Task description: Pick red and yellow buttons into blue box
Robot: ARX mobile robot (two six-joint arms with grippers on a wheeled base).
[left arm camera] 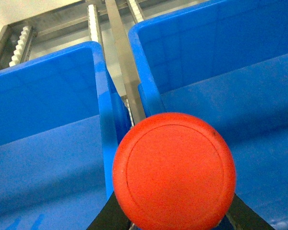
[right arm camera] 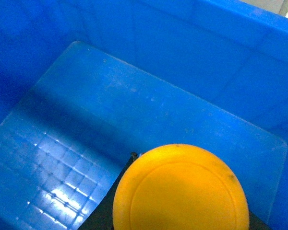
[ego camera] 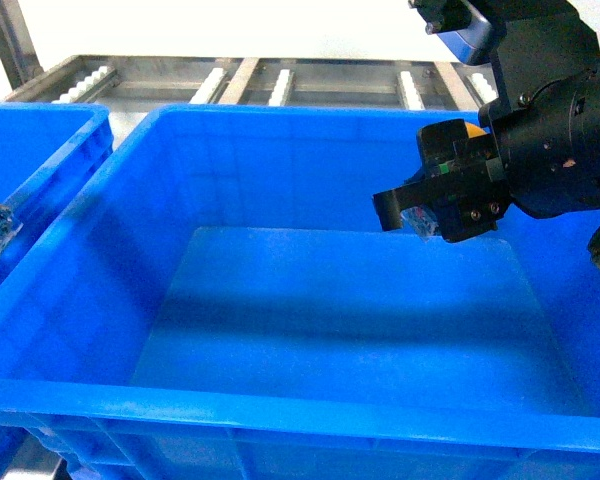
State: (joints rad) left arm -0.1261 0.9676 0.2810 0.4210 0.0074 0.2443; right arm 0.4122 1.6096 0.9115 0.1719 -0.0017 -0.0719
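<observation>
Blue box (ego camera: pixel 280 420), glossy yellow button (right arm camera: pixel 180 189)

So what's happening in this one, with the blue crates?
The right gripper hangs over the large deep blue plastic crate, holding the yellow-capped push-button switch. The left wrist view shows the red-capped push-button switch held close under that camera, above the gap between two crates. The big crate's floor is bare; neither button is dropped yet.
</observation>
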